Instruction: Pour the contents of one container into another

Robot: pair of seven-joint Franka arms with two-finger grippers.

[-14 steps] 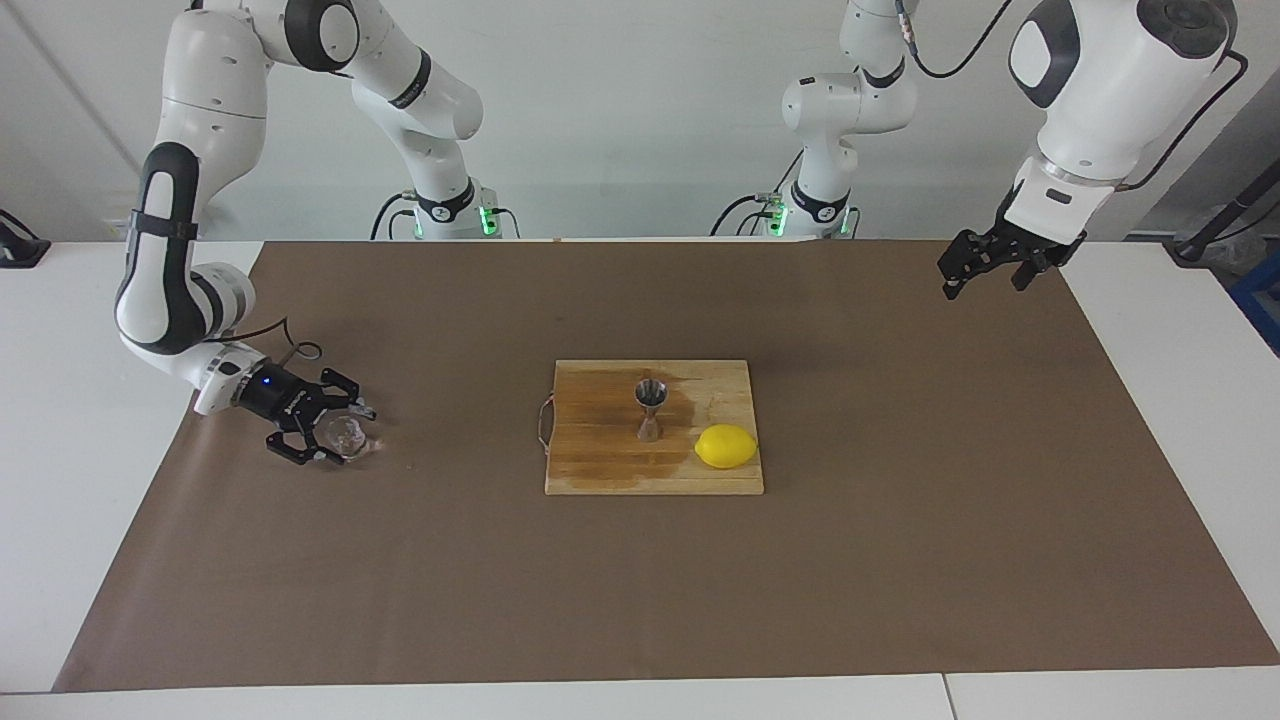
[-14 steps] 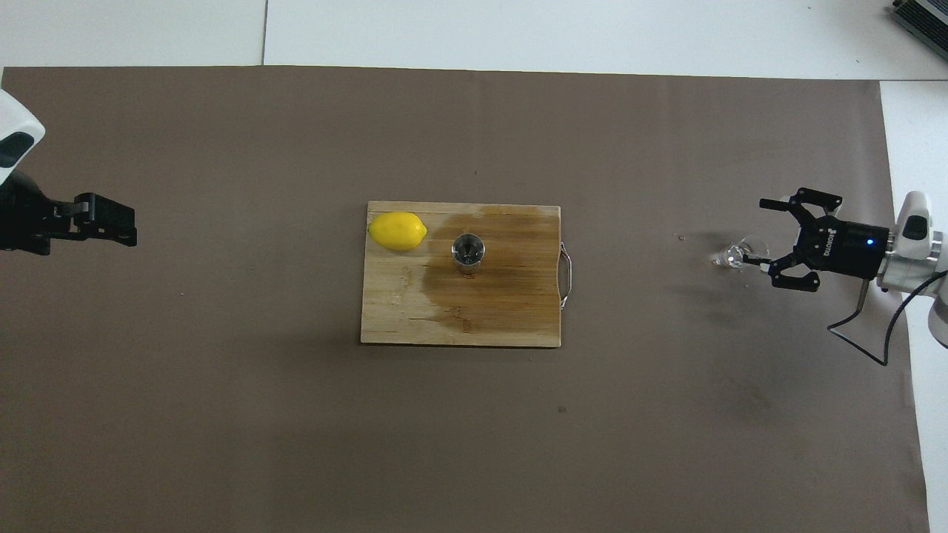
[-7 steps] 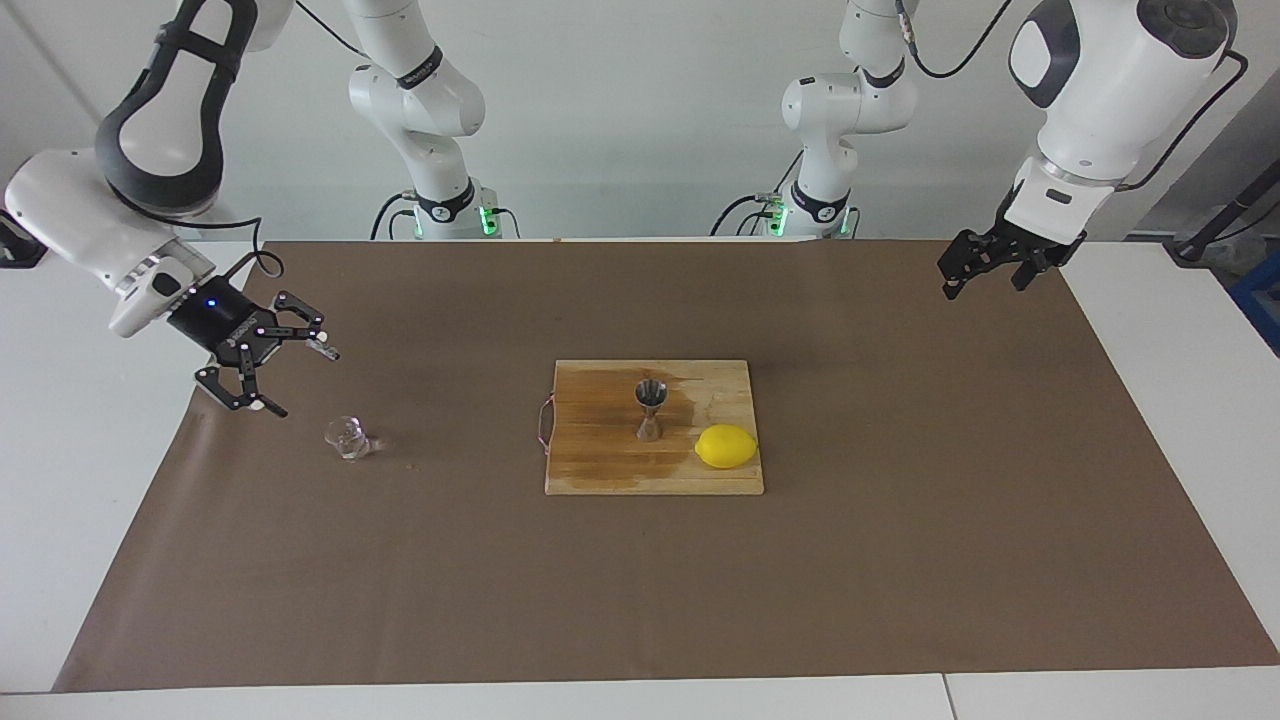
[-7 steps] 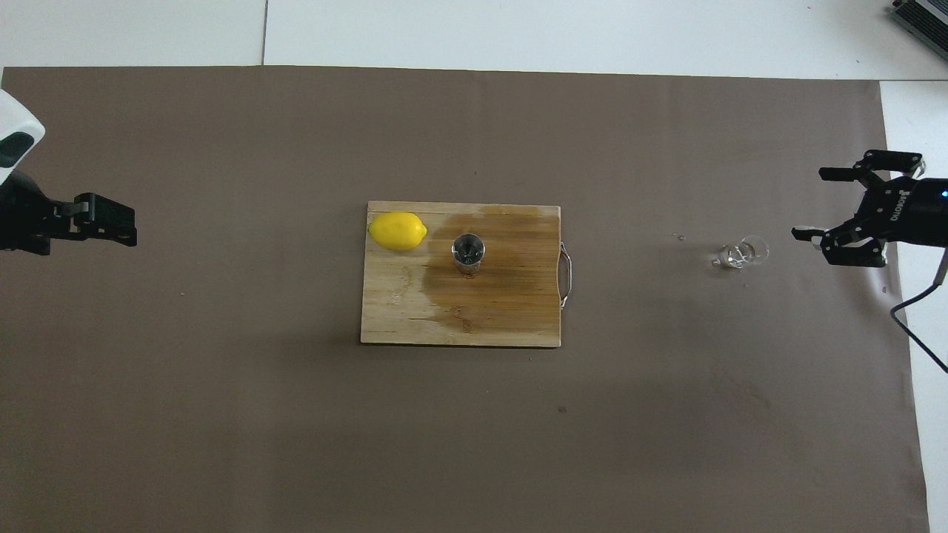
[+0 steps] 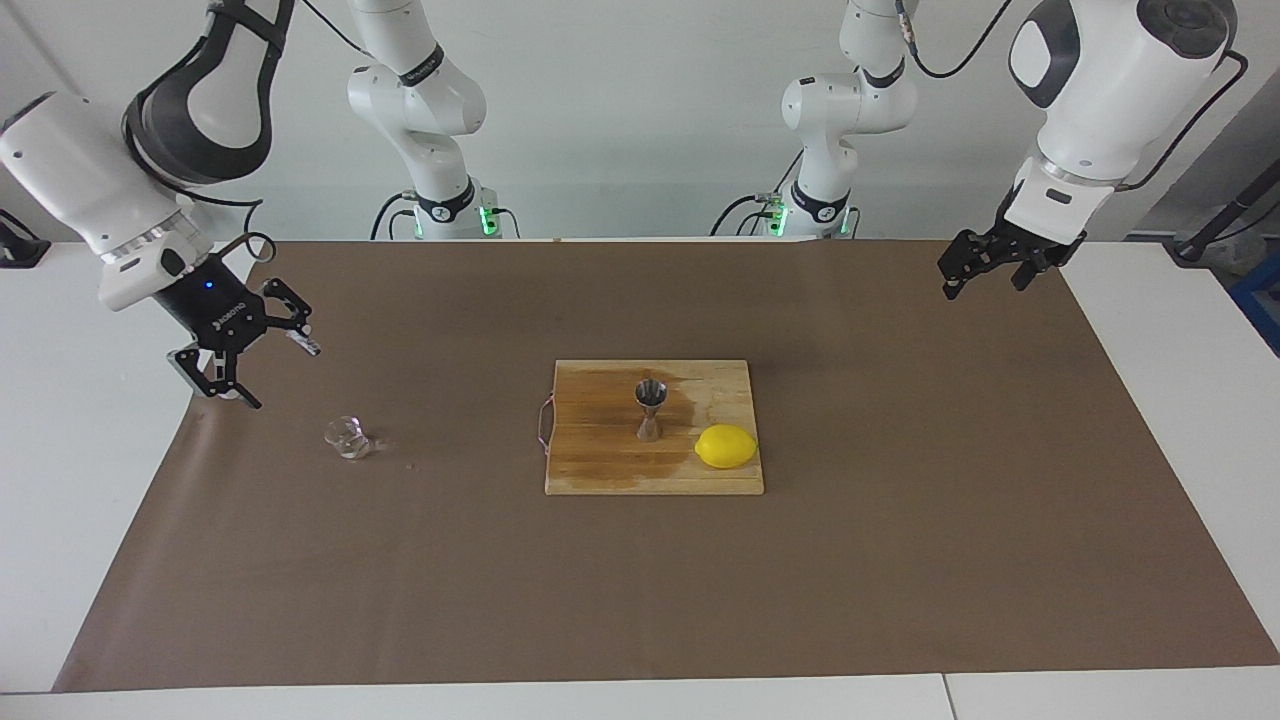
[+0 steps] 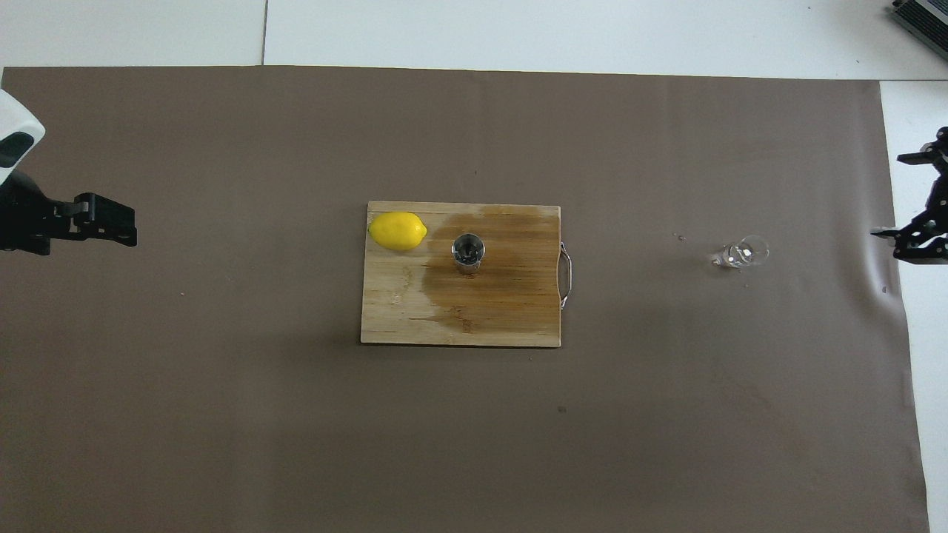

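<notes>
Facing camera: high, across the desk (image 5: 900, 600), looking at my arms' bases. Overhead camera: high over my end, looking steeply down and forward. Both distant; shared: brown mat, cutting board (image 5: 600, 465) (image 6: 400, 311).

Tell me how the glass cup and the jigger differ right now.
The glass cup is clear and squat; the jigger is silver steel, taller and hourglass-shaped. The cup sits on the brown mat toward the right arm's end; the jigger stands on the wet cutting board beside the lemon. Neither is held.
</notes>
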